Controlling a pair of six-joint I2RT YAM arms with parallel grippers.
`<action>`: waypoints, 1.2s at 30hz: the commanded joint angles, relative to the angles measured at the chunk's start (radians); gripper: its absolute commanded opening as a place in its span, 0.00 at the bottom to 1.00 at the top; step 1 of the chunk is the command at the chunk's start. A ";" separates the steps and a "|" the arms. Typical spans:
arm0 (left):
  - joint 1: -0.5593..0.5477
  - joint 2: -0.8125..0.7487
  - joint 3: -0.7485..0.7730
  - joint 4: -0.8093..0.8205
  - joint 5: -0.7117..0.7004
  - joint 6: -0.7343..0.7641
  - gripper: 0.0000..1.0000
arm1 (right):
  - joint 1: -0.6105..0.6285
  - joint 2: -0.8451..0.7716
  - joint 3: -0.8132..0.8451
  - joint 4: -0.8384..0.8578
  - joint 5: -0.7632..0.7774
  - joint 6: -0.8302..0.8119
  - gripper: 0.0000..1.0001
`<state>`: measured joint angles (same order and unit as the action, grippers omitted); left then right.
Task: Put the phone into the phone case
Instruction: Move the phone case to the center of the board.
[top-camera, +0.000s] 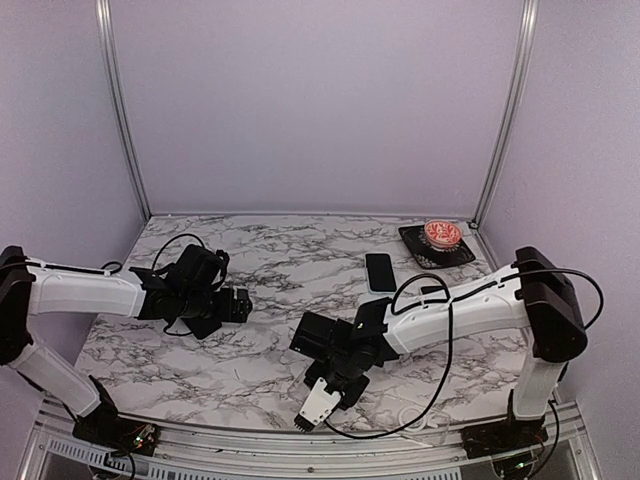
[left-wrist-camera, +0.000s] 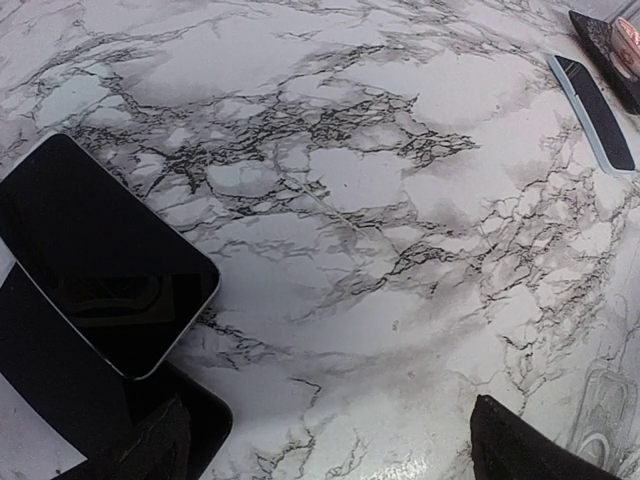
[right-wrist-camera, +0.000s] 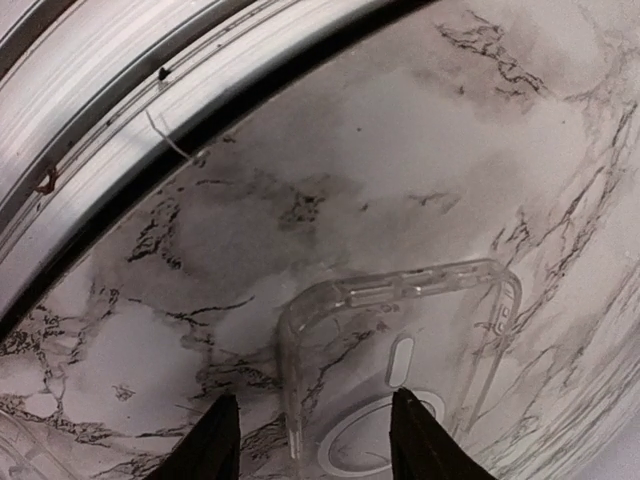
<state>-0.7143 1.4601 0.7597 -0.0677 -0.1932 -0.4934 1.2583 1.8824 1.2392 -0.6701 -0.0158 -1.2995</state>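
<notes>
Jaws apart & empty, the right gripper (right-wrist-camera: 312, 398) hovers at one end of the clear phone case (right-wrist-camera: 400, 350); the phone (top-camera: 380, 272) lies well beyond the case, long axis near-to-far, prob. nearer this arm than the wide-open left gripper (left-wrist-camera: 330, 420).

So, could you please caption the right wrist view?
Open right gripper over the clear phone case lying flat on the marble table.

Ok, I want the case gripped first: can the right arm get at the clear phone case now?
Probably yes: the right end effector is open over the phone case edge, with nothing between them.
</notes>
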 joint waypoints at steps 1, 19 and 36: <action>-0.009 -0.031 -0.011 0.093 0.082 0.035 0.98 | -0.003 -0.101 0.010 0.095 -0.025 0.059 0.54; -0.305 -0.047 -0.068 0.016 0.101 0.328 0.63 | -0.310 -0.541 -0.281 0.530 0.232 1.442 0.37; -0.419 0.075 -0.065 -0.086 0.165 0.333 0.44 | -0.076 -0.144 -0.242 0.147 0.133 1.934 0.00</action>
<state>-1.1191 1.5097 0.6937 -0.1101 -0.0593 -0.1711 1.1873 1.7275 0.9783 -0.4767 0.1425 0.5537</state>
